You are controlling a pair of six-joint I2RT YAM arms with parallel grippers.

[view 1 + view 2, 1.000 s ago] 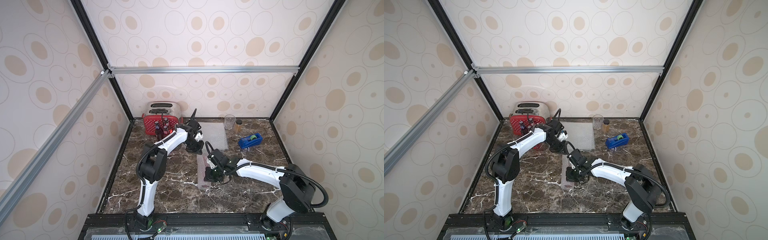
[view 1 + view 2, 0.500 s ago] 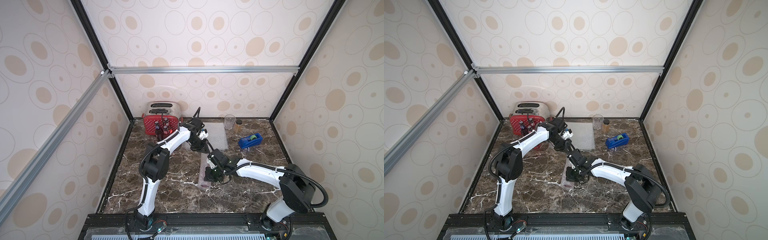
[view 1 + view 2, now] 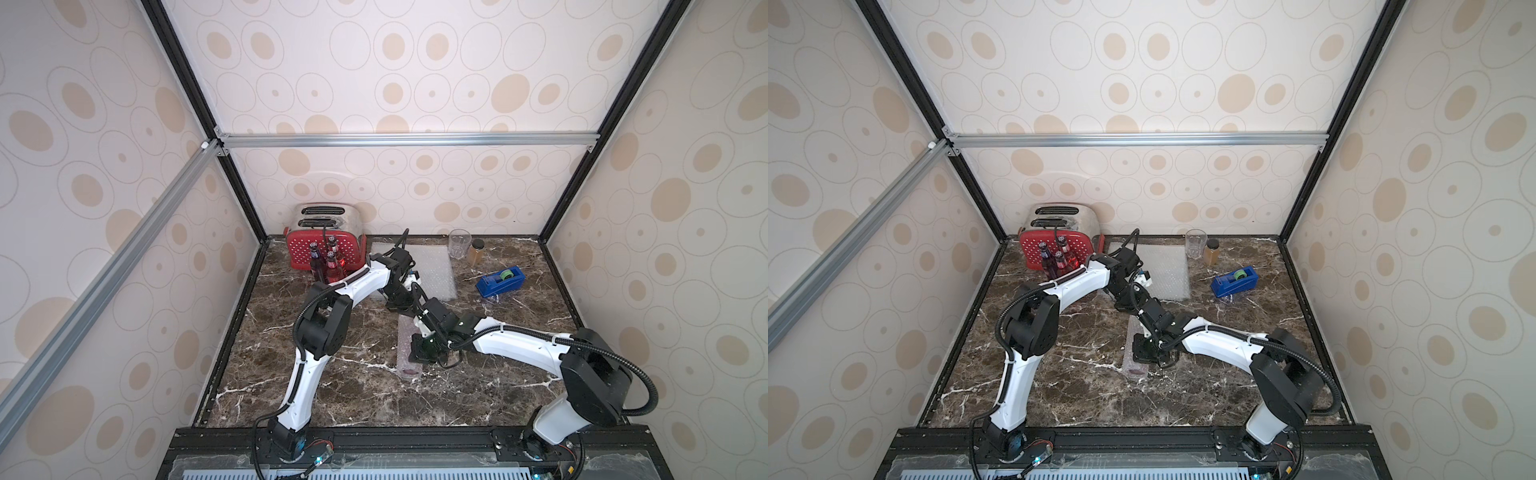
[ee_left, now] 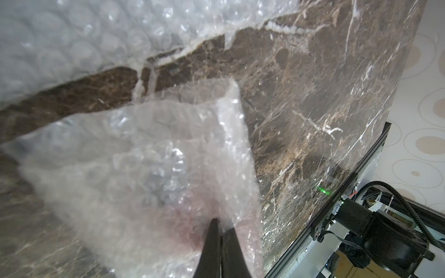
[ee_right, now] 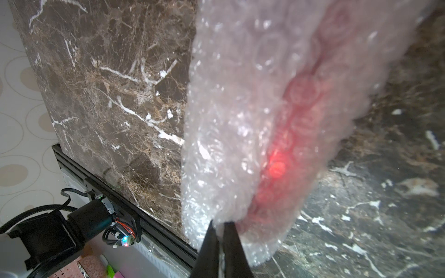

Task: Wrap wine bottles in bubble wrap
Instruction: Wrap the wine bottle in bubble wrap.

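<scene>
Bubble wrap roll (image 3: 404,345) lies lengthwise at the middle of the marble table (image 3: 332,386), with one wine bottle (image 5: 289,134) inside. I see its red liquid glowing through the film in the right wrist view. Right gripper (image 5: 220,226) sits over the nearer half of the roll, with its jaws almost together and pinching a fold of the film. Left gripper (image 4: 220,225) is at the far end of the roll, with its jaws pressed together on a loose flap of the same wrap.

Beyond the roll, a flat bubble wrap sheet (image 3: 432,270) lies spread on the table, partly under the left arm. Further back on the left, three wine bottles (image 3: 331,266) stand upright — two red, one purple — just in front of a red toaster (image 3: 299,249). At the back wall a clear glass (image 3: 459,243) and an amber jar (image 3: 476,251) stand just beside each other. A blue tape dispenser (image 3: 500,280) sits nearer than they do, to the right of the flat sheet.
</scene>
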